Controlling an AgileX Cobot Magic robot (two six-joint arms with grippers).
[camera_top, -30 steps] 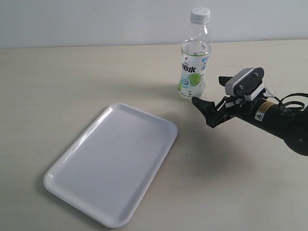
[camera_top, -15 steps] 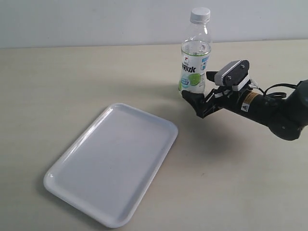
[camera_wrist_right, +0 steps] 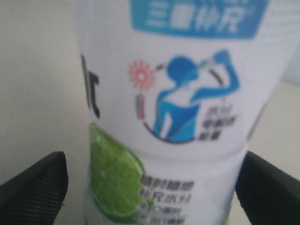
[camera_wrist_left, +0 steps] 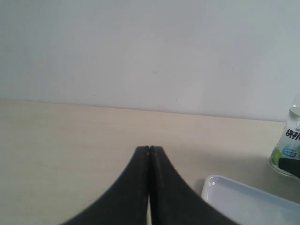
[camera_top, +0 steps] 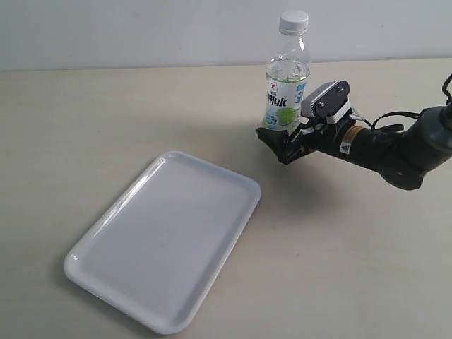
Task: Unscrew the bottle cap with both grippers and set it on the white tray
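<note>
One bottle [camera_top: 285,92] upright, cap [camera_top: 294,21] topmost

Upright bottle [camera_top: 285,99] (cap [camera_top: 294,21] on) stands inside the spread right gripper [camera_top: 281,126] — white tray [camera_top: 166,240] apart.

My black right pincer [camera_top: 279,134] with its grey-white plate reached low to the foot of the small clear plastic bottle [camera_top: 286,85] with the lime label. One finger [camera_top: 272,140] showed in front of the base (whether it touched, I could not tell). The bottle stood upright on the pale beige table [camera_top: 106,120], its small round white cap [camera_top: 294,21] on the neck. The large glossy white rectangular tray [camera_top: 169,240] lay well apart from both.
</note>
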